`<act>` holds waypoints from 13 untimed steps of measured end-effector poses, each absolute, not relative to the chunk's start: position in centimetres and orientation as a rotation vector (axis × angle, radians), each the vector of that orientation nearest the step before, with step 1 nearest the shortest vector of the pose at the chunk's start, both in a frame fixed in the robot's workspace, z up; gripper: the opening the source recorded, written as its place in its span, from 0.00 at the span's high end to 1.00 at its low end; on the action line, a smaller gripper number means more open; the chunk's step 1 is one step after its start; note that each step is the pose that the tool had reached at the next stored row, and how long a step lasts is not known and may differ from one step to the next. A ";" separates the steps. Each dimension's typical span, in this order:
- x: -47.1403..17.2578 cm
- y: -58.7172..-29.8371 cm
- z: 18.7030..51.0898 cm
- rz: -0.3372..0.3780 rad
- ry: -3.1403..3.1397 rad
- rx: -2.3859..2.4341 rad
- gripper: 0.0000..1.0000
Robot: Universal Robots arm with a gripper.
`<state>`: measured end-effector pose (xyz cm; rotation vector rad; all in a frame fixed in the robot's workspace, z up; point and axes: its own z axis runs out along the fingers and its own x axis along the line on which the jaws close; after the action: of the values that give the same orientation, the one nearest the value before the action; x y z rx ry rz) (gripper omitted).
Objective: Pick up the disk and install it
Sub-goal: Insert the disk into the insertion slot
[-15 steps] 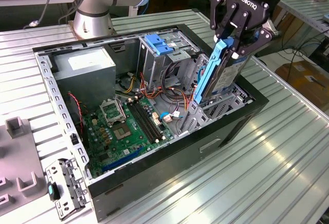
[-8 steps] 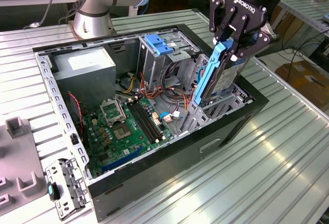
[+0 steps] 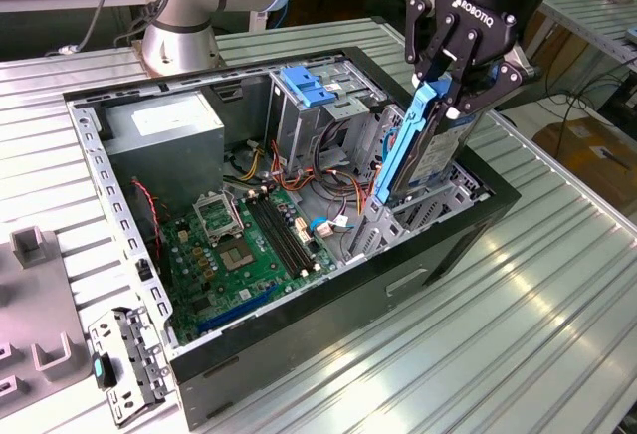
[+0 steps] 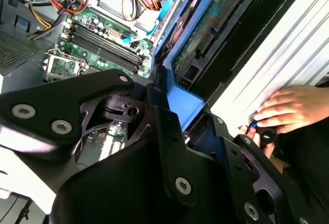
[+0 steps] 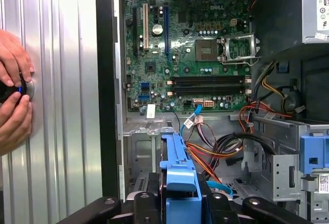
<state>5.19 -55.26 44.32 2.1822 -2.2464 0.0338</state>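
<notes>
Over the drive cage point(image 3: 443, 205), at about 3 o'clock in the open computer case point(image 3: 299, 329) in the exterior view, the claw point(image 3: 445, 96) was clenched on the upper end of the disk point(image 3: 406, 150). The disk stood on edge and tilted, its blue bracket facing the motherboard point(image 3: 239, 245). Its lower end was down among the cage's grey rails; contact with them could not be made out.

A cable bundle point(image 3: 333, 170) of red, orange and black leads lay just beside the cage, toward 9 o'clock from the disk's foot. In the first wrist view, a person's hands point(image 5: 14, 124) rested on the ribbed metal surface point(image 5: 61, 131) around a small black knob point(image 5: 10, 91), just outside the case wall.

Risks, as judged:
- The grip was on one end only, so any snag on a rail could lever the disk round in the claw.
- The tilt did not clearly match the cage, so the bracket might jam or ride outside the guides.
- Loose leads close by could be pinched under the bracket.
- The hands were near the case, so a sideways slip might reach them.
</notes>
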 end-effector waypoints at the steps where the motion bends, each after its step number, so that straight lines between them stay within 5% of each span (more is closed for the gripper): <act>1: 5.2 -55.3 44.3 0.034 -2.247 2.182 0.63; 13: 5.3 -55.3 44.8 0.033 -2.247 2.182 0.63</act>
<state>5.32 -55.27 44.80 2.1823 -2.2466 0.0334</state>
